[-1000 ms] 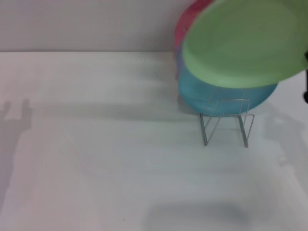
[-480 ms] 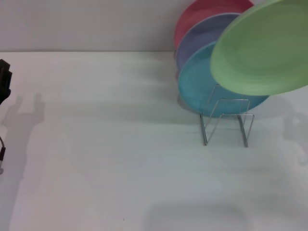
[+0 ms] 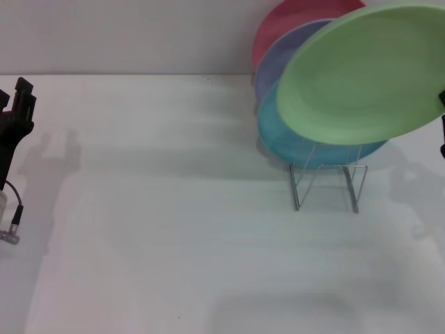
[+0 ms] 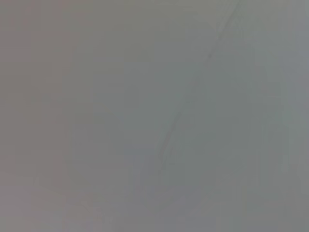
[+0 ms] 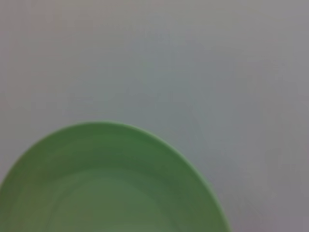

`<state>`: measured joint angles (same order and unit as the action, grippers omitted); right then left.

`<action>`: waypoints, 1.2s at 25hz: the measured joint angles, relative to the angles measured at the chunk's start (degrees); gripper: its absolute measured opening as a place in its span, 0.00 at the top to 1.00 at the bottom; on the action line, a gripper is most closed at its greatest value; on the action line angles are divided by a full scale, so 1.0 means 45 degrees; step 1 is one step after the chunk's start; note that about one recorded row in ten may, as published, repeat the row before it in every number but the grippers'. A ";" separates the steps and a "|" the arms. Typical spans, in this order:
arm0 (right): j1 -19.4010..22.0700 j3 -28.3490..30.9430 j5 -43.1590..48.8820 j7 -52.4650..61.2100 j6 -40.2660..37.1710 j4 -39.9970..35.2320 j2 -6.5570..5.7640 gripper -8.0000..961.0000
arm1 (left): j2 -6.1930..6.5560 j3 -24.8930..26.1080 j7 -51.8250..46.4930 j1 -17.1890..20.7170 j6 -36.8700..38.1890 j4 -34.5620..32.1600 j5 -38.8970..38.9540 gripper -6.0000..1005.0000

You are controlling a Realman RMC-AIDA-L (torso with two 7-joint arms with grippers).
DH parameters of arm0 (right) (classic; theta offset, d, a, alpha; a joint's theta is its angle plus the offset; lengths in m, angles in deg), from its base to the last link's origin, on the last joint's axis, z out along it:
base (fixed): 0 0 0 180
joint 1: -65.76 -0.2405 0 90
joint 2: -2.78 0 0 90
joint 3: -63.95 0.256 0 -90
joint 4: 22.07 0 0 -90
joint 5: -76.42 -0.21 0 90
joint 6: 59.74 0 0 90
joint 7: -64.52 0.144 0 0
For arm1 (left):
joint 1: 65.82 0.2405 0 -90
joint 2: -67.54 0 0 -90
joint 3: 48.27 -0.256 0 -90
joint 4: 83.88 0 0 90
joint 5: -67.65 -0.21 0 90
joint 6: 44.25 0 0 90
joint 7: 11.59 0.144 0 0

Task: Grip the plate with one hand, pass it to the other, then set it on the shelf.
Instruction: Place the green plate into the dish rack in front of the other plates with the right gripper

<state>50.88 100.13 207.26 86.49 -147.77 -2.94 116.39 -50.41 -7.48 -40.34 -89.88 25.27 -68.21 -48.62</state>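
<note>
The light green plate (image 3: 361, 73) hangs tilted in the air at the upper right, in front of the plates standing in the shelf (image 3: 327, 182). It overlaps their upper right parts. Only a black sliver of my right gripper (image 3: 442, 125) shows at the right edge, at the plate's rim and shut on it. The right wrist view shows the plate (image 5: 108, 183) close up against a bare grey surface. My left gripper (image 3: 23, 94) stands at the far left edge, well away from the plate. The left wrist view shows only a blank grey surface.
The wire shelf holds a pink plate (image 3: 278, 28), a lavender plate (image 3: 277, 61) and a sky-blue plate (image 3: 274, 132), leaning one behind another. Its front loops stand free. The white table (image 3: 174, 229) spreads out left of the shelf, with a wall behind.
The green plate swung right, then came back a little to the left and lower over the shelf. My left gripper entered from the left edge and moved inward.
</note>
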 joint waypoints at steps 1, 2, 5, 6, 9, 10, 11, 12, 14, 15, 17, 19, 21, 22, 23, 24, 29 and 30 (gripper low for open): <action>-0.0141 0.0012 0.0003 -0.0005 -0.0061 -0.0334 0.0203 0.97 | -0.0001 -0.0009 -0.0064 -0.0008 -0.0001 0.0000 -0.0169 0.48; -0.0141 0.0012 0.0003 -0.0005 -0.0061 -0.0334 0.0203 0.97 | -0.0001 -0.0009 -0.0064 -0.0008 -0.0001 0.0000 -0.0169 0.48; -0.0394 0.0012 0.0019 -0.0017 -0.0127 -0.0850 0.0522 0.97 | 0.0000 -0.0014 -0.0101 -0.0008 -0.0012 -0.0001 -0.0296 0.48; -0.0500 0.0012 0.0022 -0.0043 -0.0188 -0.1071 0.0673 0.97 | -0.0001 -0.0017 -0.0109 -0.0004 -0.0016 -0.0003 -0.0308 0.48; -0.0546 0.0011 0.0028 -0.0110 -0.0253 -0.1141 0.0768 0.97 | 0.0000 -0.0020 -0.0120 0.0012 -0.0018 -0.0006 -0.0323 0.47; -0.0548 0.0011 0.0028 -0.0132 -0.0269 -0.1149 0.0791 0.97 | 0.0002 -0.0022 -0.0127 0.0023 -0.0019 -0.0007 -0.0329 0.47; -0.0526 0.0009 0.0028 -0.0184 -0.0273 -0.1158 0.0839 0.97 | 0.0010 -0.0013 -0.0130 0.0028 -0.0020 -0.0007 -0.0378 0.47; -0.0526 0.0009 0.0028 -0.0184 -0.0273 -0.1158 0.0839 0.97 | 0.0010 -0.0013 -0.0130 0.0028 -0.0020 -0.0007 -0.0378 0.47; -0.0436 0.0008 -0.0001 -0.0463 -0.0302 -0.1188 0.0926 0.97 | 0.0028 0.0065 -0.0143 0.0032 -0.0020 -0.0008 -0.0592 0.47; -0.0397 0.0008 -0.0040 -0.0649 -0.0411 -0.1313 0.1008 0.97 | 0.0032 0.0083 -0.0148 0.0040 -0.0020 -0.0008 -0.0624 0.47; -0.0390 0.0019 -0.0054 -0.0719 -0.0523 -0.1450 0.1068 0.97 | 0.0033 0.0088 -0.0151 0.0046 -0.0020 -0.0008 -0.0626 0.47; -0.0389 0.0113 -0.0070 -0.0760 -0.0698 -0.1694 0.1142 0.97 | 0.0042 0.0092 -0.0202 0.0055 -0.0020 -0.0008 -0.0628 0.47; -0.0383 0.0264 -0.0077 -0.0786 -0.0800 -0.1837 0.1187 0.97 | 0.0062 0.0085 -0.0288 0.0057 -0.0017 -0.0008 -0.0630 0.47; -0.0364 0.0308 -0.0078 -0.0807 -0.0812 -0.1851 0.1194 0.97 | 0.0073 0.0075 -0.0360 0.0057 -0.0009 -0.0008 -0.0630 0.47; -0.0342 0.0332 -0.0080 -0.0825 -0.0813 -0.1858 0.1195 0.97 | 0.0073 0.0075 -0.0360 0.0057 -0.0009 -0.0008 -0.0630 0.47; -0.0324 0.0337 -0.0081 -0.0861 -0.0814 -0.1862 0.1196 0.97 | 0.0074 0.0064 -0.0394 0.0056 0.0002 -0.0008 -0.0630 0.47; -0.0276 0.0340 -0.0089 -0.0967 -0.0829 -0.1868 0.1198 0.97 | 0.0095 -0.0003 -0.0440 0.0040 0.0055 -0.0008 -0.0628 0.46; -0.0276 0.0340 -0.0091 -0.0969 -0.0829 -0.1869 0.1199 0.97 | 0.0097 -0.0003 -0.0442 0.0038 0.0068 -0.0008 -0.0630 0.46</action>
<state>49.63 101.66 206.85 82.13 -151.50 -11.35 121.79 -49.98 -7.50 -42.32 -89.70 25.57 -68.24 -51.45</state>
